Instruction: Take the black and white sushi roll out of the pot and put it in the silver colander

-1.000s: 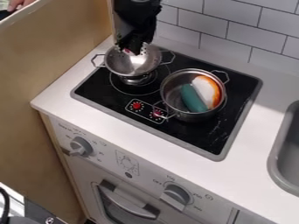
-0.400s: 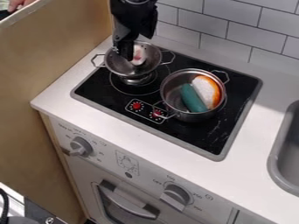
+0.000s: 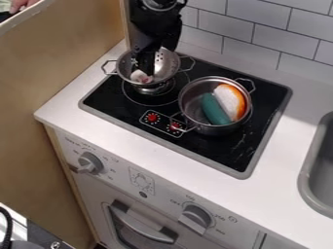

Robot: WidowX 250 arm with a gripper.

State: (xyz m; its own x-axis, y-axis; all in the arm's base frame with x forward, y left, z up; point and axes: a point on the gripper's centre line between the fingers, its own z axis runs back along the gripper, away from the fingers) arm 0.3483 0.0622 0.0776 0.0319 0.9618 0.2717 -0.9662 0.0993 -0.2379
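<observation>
Can see a small white-and-pink object (image 3: 139, 77) low inside the metal colander (image 3: 170, 62), near the back left corner of the tabletop (image 3: 133, 148); find the black jaws (image 3: 143, 69) reaching down into the colander, just above or touching the object; cannot tell their width or any grip; see to the right, on the black stovetop (image 3: 98, 98), a steel pot (image 3: 205, 129) with a teal piece (image 3: 214, 109) beside a white-and-orange one (image 3: 232, 100); see farther right a gray sink (image 3: 305, 182); see white tiles (image 3: 253, 22) along the back edge.
</observation>
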